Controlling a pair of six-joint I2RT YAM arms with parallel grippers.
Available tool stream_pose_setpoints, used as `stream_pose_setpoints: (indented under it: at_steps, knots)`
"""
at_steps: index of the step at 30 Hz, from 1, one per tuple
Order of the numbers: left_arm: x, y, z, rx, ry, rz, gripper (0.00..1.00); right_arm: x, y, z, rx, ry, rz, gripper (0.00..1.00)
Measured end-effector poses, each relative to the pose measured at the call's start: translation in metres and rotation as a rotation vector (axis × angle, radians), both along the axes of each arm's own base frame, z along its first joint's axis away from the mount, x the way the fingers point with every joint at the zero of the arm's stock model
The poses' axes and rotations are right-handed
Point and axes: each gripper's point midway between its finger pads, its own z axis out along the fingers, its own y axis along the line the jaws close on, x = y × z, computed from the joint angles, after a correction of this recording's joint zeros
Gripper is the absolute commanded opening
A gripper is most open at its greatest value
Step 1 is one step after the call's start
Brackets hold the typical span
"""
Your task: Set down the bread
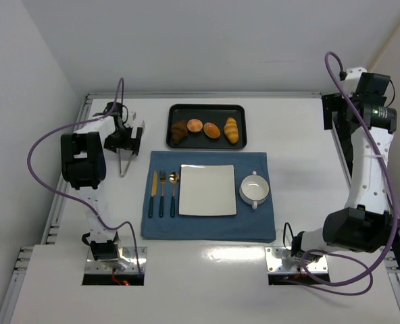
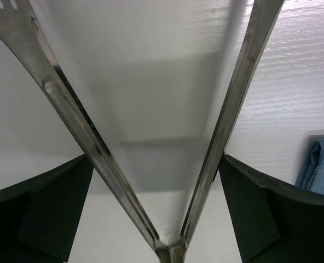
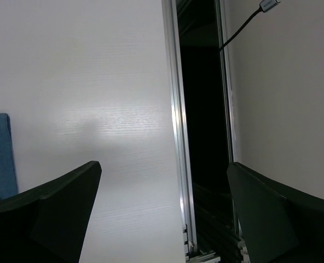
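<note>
The bread [image 1: 212, 129] is a small glossy orange-brown oval bun lying in the black tray [image 1: 207, 108] at the back of the table. It sits between a rounder tan bun [image 1: 195, 125] and a yellow ridged roll [image 1: 232, 129]. My left gripper [image 1: 123, 140] [image 2: 154, 159] is left of the tray, open around metal tongs [image 1: 124, 162] [image 2: 91, 142]. The tong arms are spread open and empty, with a finger against each arm. My right gripper [image 1: 335, 113] [image 3: 165, 164] is open and empty, raised over the table's far right edge.
A dark pastry [image 1: 179, 131] lies at the tray's left end. In front of the tray, a blue cloth [image 1: 207, 226] carries a square white plate [image 1: 207, 190], a white bowl [image 1: 255, 190] and cutlery [image 1: 163, 192]. A metal rail [image 3: 175, 137] marks the right table edge.
</note>
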Motion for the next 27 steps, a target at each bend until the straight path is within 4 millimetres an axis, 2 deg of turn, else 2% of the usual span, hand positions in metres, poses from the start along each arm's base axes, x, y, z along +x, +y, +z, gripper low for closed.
stream_pose_setpoints:
  at_steps: [4, 5, 8, 10, 18, 21, 22, 24, 27]
  knots:
    - [-0.001, 0.0, 0.0, -0.003, 0.003, 0.007, 0.9, -0.001, -0.003, 0.0, -0.006, 0.001, -0.011, 1.0]
    - [-0.001, -0.001, 0.0, -0.005, 0.004, 0.009, 0.67, -0.002, -0.003, 0.0, -0.007, 0.002, -0.014, 1.0]
    - [-0.002, -0.002, -0.001, -0.011, 0.008, 0.02, 0.35, -0.003, -0.006, 0.0, -0.009, 0.002, -0.021, 1.0]
    - [-0.002, -0.002, -0.002, -0.014, 0.01, 0.026, 0.0, -0.003, -0.006, 0.0, -0.009, 0.003, -0.023, 1.0]
    - [-0.002, 0.002, 0.0, 0.007, 0.012, 0.028, 0.0, -0.003, -0.007, 0.0, -0.009, 0.003, -0.026, 1.0]
    - [-0.002, -0.004, 0.014, -0.014, -0.01, -0.013, 0.0, -0.004, -0.009, 0.0, -0.009, 0.003, -0.031, 1.0]
    - [-0.001, -0.008, 0.026, -0.033, -0.034, -0.038, 0.0, -0.004, -0.009, 0.001, -0.009, 0.002, -0.031, 1.0]
    - [0.007, -0.018, 0.066, -0.059, -0.121, -0.089, 0.0, -0.005, -0.01, 0.001, -0.009, 0.001, -0.034, 1.0]
    - [0.031, -0.038, 0.155, -0.056, -0.335, -0.172, 0.0, -0.006, -0.011, 0.004, -0.011, -0.007, -0.036, 1.0]
